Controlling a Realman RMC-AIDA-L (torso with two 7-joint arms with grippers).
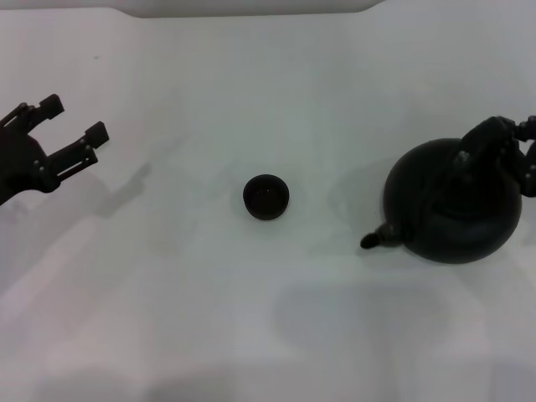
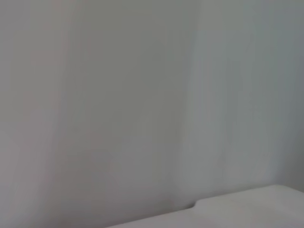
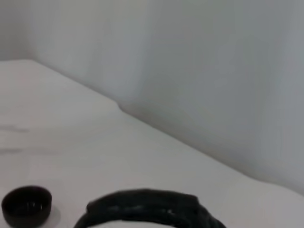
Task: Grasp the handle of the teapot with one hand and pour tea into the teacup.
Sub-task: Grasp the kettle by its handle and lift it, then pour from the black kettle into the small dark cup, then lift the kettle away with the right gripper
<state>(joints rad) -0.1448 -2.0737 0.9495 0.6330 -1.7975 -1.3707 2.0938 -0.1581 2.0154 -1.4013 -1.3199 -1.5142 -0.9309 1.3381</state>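
Seen from the head camera, the white table (image 1: 251,335) is shown bearing two dark objects. Nearest the robot's right side, the round matte black teapot (image 1: 448,213) is set upright, its short spout (image 1: 378,237) directed toward the table's centre. The right gripper (image 1: 490,151) is positioned over the top of the teapot, at the place where the handle (image 3: 147,205) arches; whether its fingers are closed on the hoop cannot be told, since black parts merge against black there. In the right wrist view, the ribbed black arch of the handle is seen close before the camera, with the teacup (image 3: 26,205) beyond it on the table. In the head view, the small dark teacup (image 1: 266,197) is placed near the middle of the table, well apart from the spout and standing upright. Farther off, at the robot's left edge, the left gripper (image 1: 77,124) is held above the table with its two fingers spread wide and nothing between them. The left wrist view shows only a pale wall and a table corner.
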